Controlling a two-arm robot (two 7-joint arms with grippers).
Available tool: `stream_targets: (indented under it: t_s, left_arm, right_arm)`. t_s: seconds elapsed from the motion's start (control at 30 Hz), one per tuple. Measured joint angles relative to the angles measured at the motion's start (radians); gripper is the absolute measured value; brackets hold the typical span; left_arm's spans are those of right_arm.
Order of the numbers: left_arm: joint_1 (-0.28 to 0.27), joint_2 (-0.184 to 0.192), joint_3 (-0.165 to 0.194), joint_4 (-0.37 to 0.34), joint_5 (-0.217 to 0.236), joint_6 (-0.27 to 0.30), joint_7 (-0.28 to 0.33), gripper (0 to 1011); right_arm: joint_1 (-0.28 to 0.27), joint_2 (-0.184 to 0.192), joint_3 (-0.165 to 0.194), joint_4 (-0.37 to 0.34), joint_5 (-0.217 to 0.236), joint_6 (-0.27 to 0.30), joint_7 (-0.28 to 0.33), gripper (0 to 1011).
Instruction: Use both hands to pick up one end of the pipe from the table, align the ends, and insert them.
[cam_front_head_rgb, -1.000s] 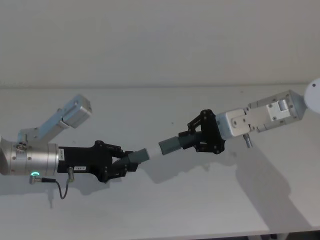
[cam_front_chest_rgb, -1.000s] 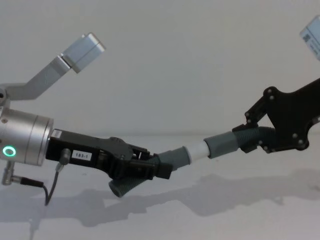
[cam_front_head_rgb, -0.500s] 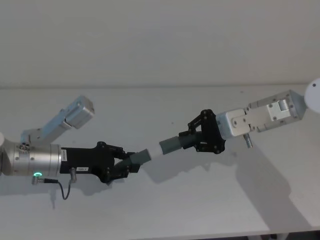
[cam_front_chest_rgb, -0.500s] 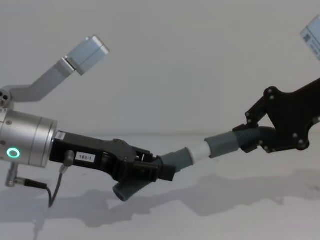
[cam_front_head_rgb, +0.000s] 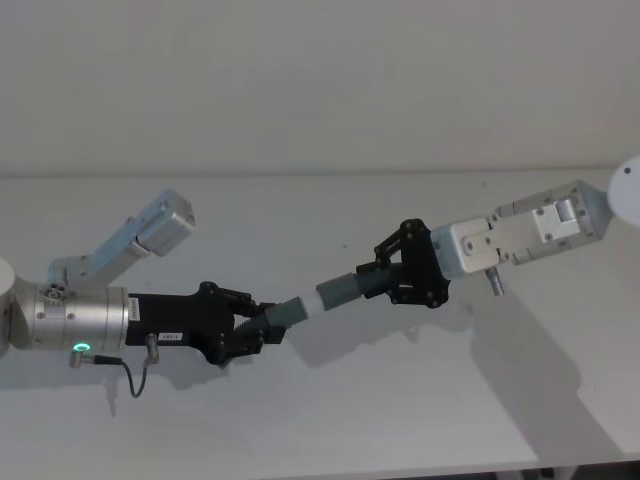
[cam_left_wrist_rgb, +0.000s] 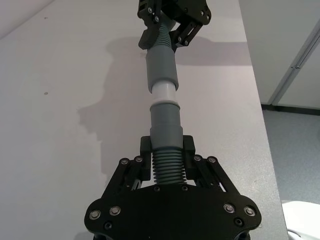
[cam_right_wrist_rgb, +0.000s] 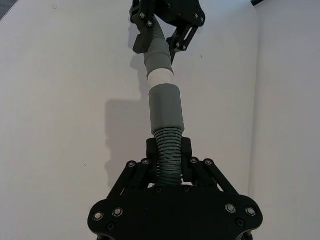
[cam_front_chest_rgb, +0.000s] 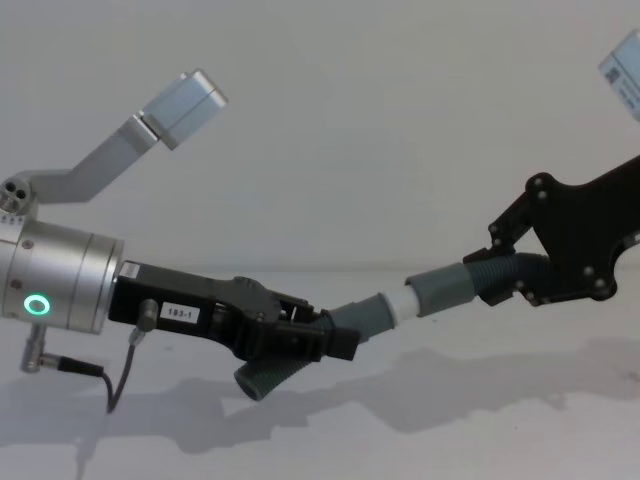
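Above the white table (cam_front_head_rgb: 330, 420), we see two black grippers holding the two grey halves of a pipe in the air, tip to mouth, with shadows of both falling on the surface beneath. On the left, the left gripper (cam_front_head_rgb: 262, 327), mounted on a silver wrist (cam_front_chest_rgb: 65, 283) with a glowing green ring light (cam_front_chest_rgb: 37, 304), has its fingers closed around the ribbed stretch of the white-tipped piece (cam_front_head_rgb: 287, 311), whose other open end hangs down below the gripper in the chest view. On the right, the right gripper (cam_front_head_rgb: 385, 277) is clamped on the ribbed neck of the collared piece (cam_front_head_rgb: 343, 290), which it points leftward and slightly down toward its partner. In the head view, the white tip (cam_front_chest_rgb: 398, 301) sits at the mouth of the wide collar (cam_front_chest_rgb: 440, 288), with only a short white band visible between the two grey sleeves; we cannot tell how far it has gone in. From the left wrist view, the tipped piece (cam_left_wrist_rgb: 164, 120) runs straight away from the closed fingers (cam_left_wrist_rgb: 186, 146) to the collar (cam_left_wrist_rgb: 160, 67), the two lined up on one axis. The right wrist view gives the same line from the other side, the collar (cam_right_wrist_rgb: 166, 107) leading onto the white band (cam_right_wrist_rgb: 160, 76). A thin black cable (cam_front_head_rgb: 128, 370) loops beneath the silver wrist, near the front of the table.
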Motion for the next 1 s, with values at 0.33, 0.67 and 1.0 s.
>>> stream_targets:
  t_s: [0.33, 0.67, 1.0]
  left_arm:
    - [-0.001, -0.003, 0.001, 0.002, 0.001, 0.000, 0.005, 329]
    - [-0.008, -0.019, 0.003, 0.019, 0.005, -0.003, 0.007, 329]
    - [-0.017, -0.034, 0.004, 0.036, 0.009, -0.008, 0.005, 329]
  right_arm:
    - [0.000, 0.001, 0.000, 0.001, 0.000, 0.000, 0.000, 232]
    - [0.000, 0.001, 0.000, 0.001, 0.000, 0.000, 0.000, 232]
    - [0.000, 0.001, 0.000, 0.001, 0.000, 0.000, 0.000, 232]
